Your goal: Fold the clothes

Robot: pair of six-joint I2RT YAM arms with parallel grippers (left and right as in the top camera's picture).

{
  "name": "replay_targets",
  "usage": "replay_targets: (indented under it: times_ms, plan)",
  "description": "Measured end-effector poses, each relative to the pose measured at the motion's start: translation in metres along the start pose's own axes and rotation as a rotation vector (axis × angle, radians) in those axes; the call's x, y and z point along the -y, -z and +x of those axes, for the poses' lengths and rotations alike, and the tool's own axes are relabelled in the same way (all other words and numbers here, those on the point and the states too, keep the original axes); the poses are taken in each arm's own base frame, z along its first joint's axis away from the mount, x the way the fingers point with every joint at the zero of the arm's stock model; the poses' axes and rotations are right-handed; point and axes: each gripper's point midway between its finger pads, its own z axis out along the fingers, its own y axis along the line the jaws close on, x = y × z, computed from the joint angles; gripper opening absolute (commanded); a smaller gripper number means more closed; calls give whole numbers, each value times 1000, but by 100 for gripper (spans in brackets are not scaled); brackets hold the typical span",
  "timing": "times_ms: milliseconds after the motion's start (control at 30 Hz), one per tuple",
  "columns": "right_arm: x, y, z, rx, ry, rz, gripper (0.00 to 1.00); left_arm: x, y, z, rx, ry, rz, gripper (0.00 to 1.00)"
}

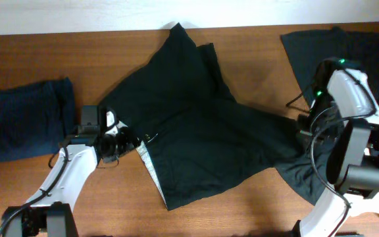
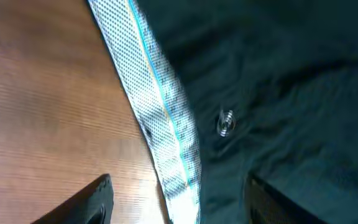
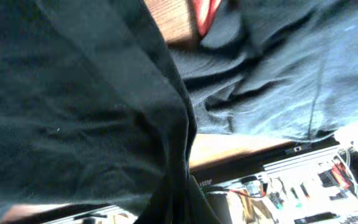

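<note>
A large black garment lies spread across the middle of the table, with a strip of pale mesh lining showing along its left edge. My left gripper is open at that edge. In the left wrist view its two fingers straddle the pale lining, beside a small metal snap. My right gripper is at the garment's right end. In the right wrist view black cloth bunches into the jaws, with the fingertips showing on either side.
A folded navy garment lies at the far left. Another black garment lies at the back right, partly under my right arm. More dark cloth trails toward the front right edge. Bare wood shows at the front.
</note>
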Motion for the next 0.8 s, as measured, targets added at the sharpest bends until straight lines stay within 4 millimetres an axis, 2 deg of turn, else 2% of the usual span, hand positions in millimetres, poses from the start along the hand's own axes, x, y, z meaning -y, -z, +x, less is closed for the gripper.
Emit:
replay_targets:
  times_ms: [133,300,433,633,767,800]
  plan:
    - [1,-15,14,10,-11,8,4,3,0,-9,34,-8,14,66]
    - [11,1,43,141,-45,-23,4,6,-9,-25,84,-24,30,66]
    - [18,9,59,197,-73,-25,5,4,-25,-33,97,-28,35,66]
    - [22,10,59,220,-98,-12,5,1,-44,-36,84,-27,45,65]
    - [22,10,58,227,-98,-14,5,10,-51,-43,91,-44,81,34]
    - [22,11,57,229,-98,-14,6,13,-56,-43,89,-51,97,13]
